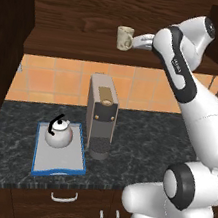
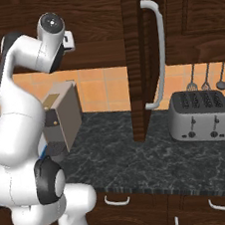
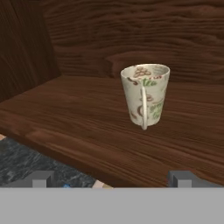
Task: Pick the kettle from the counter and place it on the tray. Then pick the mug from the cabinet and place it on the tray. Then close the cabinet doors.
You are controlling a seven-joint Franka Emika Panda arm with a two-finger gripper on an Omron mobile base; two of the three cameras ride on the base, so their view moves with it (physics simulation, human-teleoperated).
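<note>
The cream mug (image 1: 124, 37) stands upright on the cabinet (image 1: 66, 47) shelf, handle turned toward my hand. My gripper (image 1: 135, 41) is level with it, just to its right and apart from it. In the hand view the mug (image 3: 145, 94) is straight ahead, a short way beyond my open gripper (image 3: 111, 179), whose fingertips (image 3: 41, 178) hold nothing. The white kettle (image 1: 58, 132) sits on the blue-rimmed tray (image 1: 60, 166) on the counter (image 1: 147, 133). Both cabinet doors stand open: the left door (image 1: 7, 37) and the right door (image 2: 137, 56) with its silver bar handle.
A coffee machine (image 1: 100, 112) stands on the counter right of the tray, below the shelf. A silver toaster (image 2: 200, 115) sits further right, with utensils (image 2: 205, 79) hanging on the wall behind it. Drawers with silver handles (image 1: 64, 197) run below the counter.
</note>
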